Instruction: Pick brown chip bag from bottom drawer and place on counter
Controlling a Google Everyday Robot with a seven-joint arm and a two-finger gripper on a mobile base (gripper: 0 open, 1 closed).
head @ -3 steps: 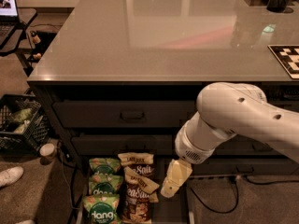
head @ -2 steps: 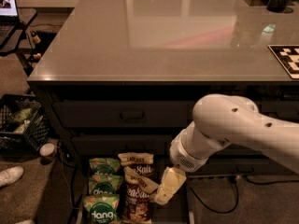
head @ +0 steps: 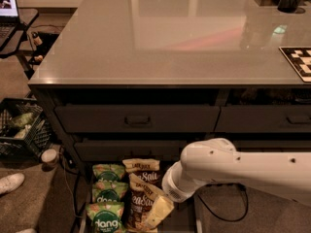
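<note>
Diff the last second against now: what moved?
The end effector moved down and left in the camera view, and is now over the front brown chip bag in the bottom drawer. Whether it holds the bag cannot be told. The green dang bags, drawer and counter stayed put.

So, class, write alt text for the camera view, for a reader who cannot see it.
The robot's white arm reaches down into the open bottom drawer, its gripper over the nearer brown chip bag, beside green dang bags. The glossy grey counter lies above.
</note>
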